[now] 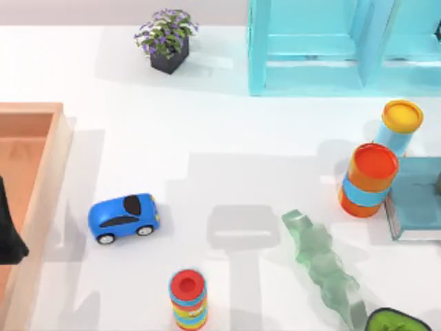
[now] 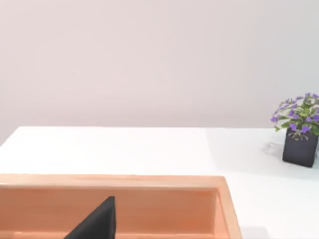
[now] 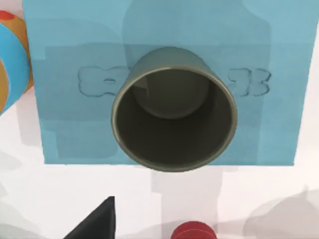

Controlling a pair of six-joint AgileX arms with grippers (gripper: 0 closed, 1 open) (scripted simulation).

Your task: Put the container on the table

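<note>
Right arm's job here, far as I can judge. Its wrist camera looks straight down into the container [image 3: 174, 124], an empty olive-grey cup standing upright on a flat blue slab [image 3: 65, 59], not on the table [image 1: 227, 138] itself. In the top view that slab [image 1: 413, 196] sits out at about 3 o'clock, with the orange canister [image 1: 368, 179] touching or just beside its 9 o'clock edge and the yellow-capped blue tube [image 1: 400, 124] behind that toward 1 o'clock. So I'd call this the approach, before any grab: the cup isn't lifted and nothing has hold of it. Of the right gripper [image 3: 94, 223] I just get a dark wedge at the picture's edge — wide or narrow, I honestly can't tell. The left arm [image 1: 8, 227] is parked at 9 o'clock over the wooden tray [image 1: 41, 110], and its gripper [image 2: 97, 221] is the same story, can't tell. For the next move I'd guess it has to come down over the rim, pinch one wall of the cup, lift it off the slab and set it on bare white table, likely toward the middle, where there's room between the blue toy car [image 1: 124, 217] and the canister. The canister is the thing to not bump. As for writing — none I can read; the slab has faint raised shapes on either side of the cup, but they don't resolve into letters or a brand.
</note>
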